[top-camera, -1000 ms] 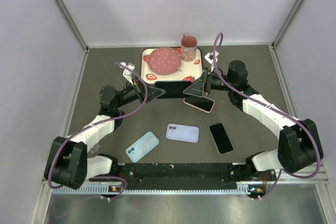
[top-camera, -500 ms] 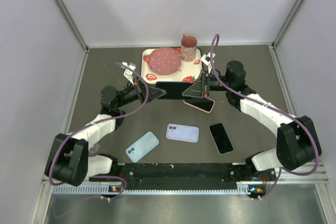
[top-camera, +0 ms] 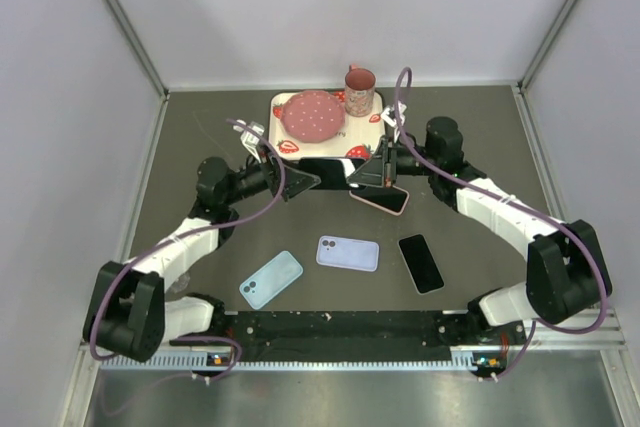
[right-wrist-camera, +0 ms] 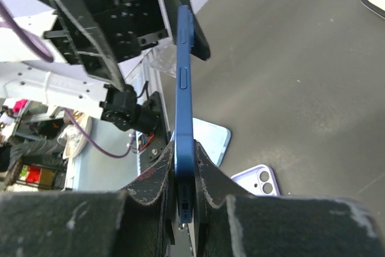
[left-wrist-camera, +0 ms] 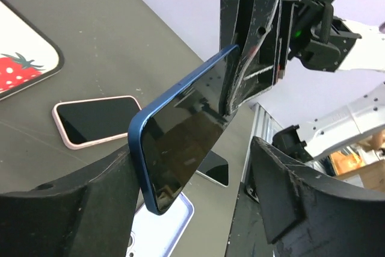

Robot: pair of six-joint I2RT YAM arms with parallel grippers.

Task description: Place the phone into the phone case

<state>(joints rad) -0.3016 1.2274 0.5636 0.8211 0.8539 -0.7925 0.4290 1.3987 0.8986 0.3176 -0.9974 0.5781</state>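
Phone (right-wrist-camera: 183, 82), blue, is clamped edge-on at its near end in the right gripper (right-wrist-camera: 185, 164), held off the table. Its far end reaches into the left gripper (left-wrist-camera: 192, 157), whose jaws stand wide; one finger is close against the phone, not pinching. Just under the right gripper lies a pink-cased phone (top-camera: 380, 197). Further down, toward the bases from both grippers, lavender case (top-camera: 348, 253) and light blue case (top-camera: 270, 279) lie flat; cannot tell if they are empty. Progress looks early: phone lifted and shared between arms, no case picked, insertion all left to do.
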